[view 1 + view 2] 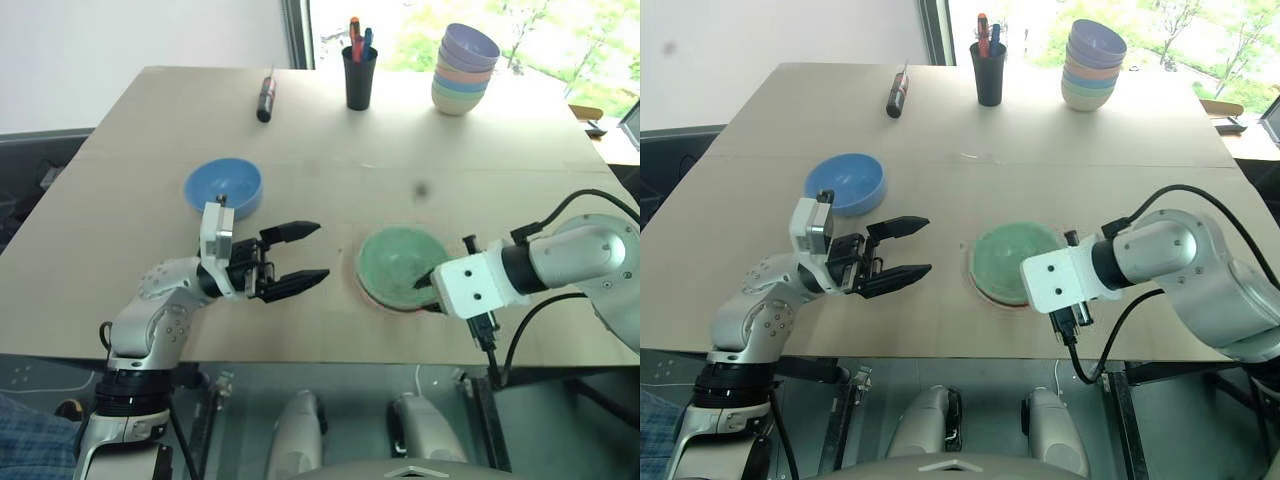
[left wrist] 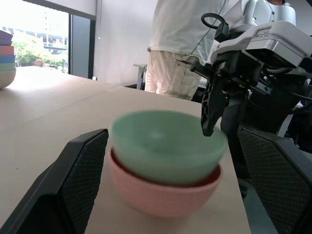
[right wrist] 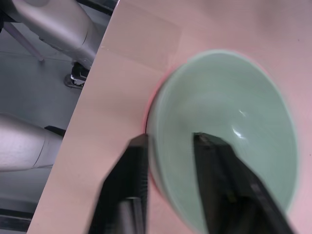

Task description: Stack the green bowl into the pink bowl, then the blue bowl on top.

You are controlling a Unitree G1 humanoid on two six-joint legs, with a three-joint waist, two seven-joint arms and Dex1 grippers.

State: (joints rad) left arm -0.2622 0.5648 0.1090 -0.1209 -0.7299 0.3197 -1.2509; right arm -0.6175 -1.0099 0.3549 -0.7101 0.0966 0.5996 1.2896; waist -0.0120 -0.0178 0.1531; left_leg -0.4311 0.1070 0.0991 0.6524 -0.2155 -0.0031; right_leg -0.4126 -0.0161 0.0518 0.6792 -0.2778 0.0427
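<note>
resting state: green bowl (image 1: 401,262) nested inside pink bowl (image 2: 163,192), a thin pink rim showing around it.
stack position: near edge of the table (image 1: 130,150), right of centre, about 5 o'clock from the table's middle.
right pincer (image 3: 168,146): pointing down at the stack's near-right rim, one finger inside the green bowl and one outside it; fingers parted, straddling the rim with a visible gap, so the rim reads as released.
left pincer (image 1: 298,256): held level above the table at 9 o'clock of the stack, well apart from it, fingers spread wide, grasping nothing.
blue bowl (image 1: 223,188): upright and alone on the table at 10 o'clock from the stack, just beyond the left wrist.
far edge items: black cup of pens (image 1: 359,70) at 12 o'clock; pastel bowl stack (image 1: 465,68) at 1 o'clock; dark marker (image 1: 266,99) lying at 11 o'clock.
background: person (image 2: 185,44) standing beyond the table, seen in the left wrist view.
</note>
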